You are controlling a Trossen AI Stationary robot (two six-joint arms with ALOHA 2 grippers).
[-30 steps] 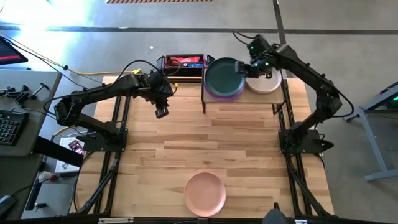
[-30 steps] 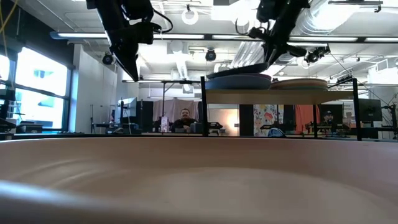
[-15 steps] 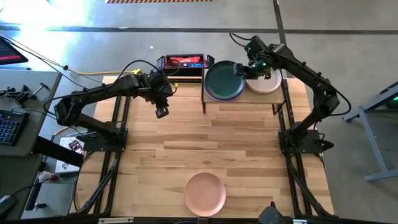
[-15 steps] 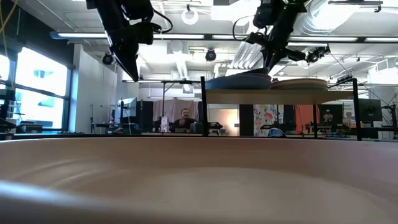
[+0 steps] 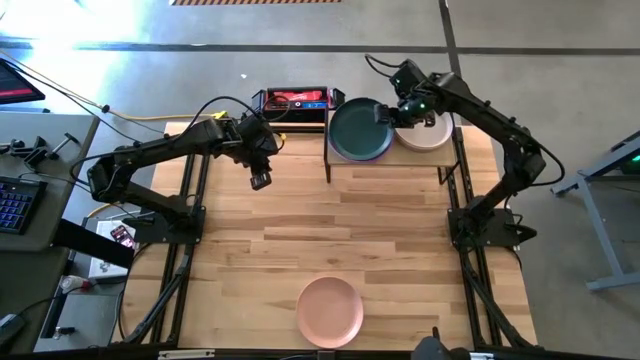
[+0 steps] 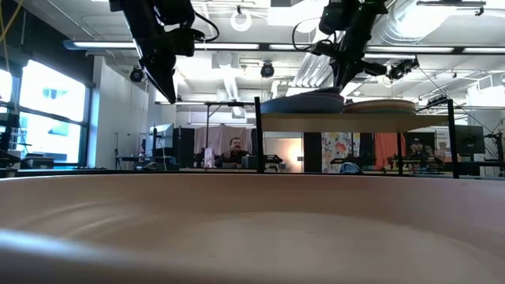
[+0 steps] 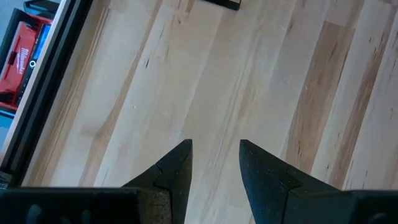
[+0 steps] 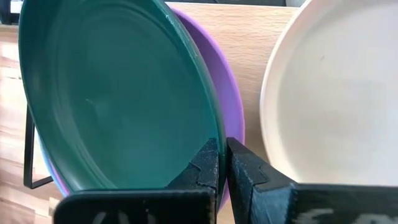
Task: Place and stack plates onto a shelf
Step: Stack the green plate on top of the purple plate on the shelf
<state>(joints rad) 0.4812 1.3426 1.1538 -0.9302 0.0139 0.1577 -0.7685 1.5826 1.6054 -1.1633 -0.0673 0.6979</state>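
Observation:
The dark teal plate lies on top of a purple plate, which tops the left stack on the shelf. My right gripper is shut on the teal plate's right rim. A beige plate rests on the shelf's right half. A pink plate lies flat near the table's front edge. My left gripper hangs open over bare tabletop, left of the shelf, with nothing between its fingers. My right gripper pinches the teal plate's rim, on the side facing the beige plate, between its two fingers. The fingers slant down from above and from the table's right. The held rim stands slightly raised while the plate's opposite side rests on the stack.
A red-and-black box stands behind the table, just left of the shelf. The shelf's black legs rise from the tabletop. The wide middle of the table between shelf and pink plate is bare wood.
My right gripper has brought the teal plate down over the purple plate. The plate was tipped up with a purple crescent showing at its near edge. It now lies flatter and nearly covers the stack. My left arm has kept still.

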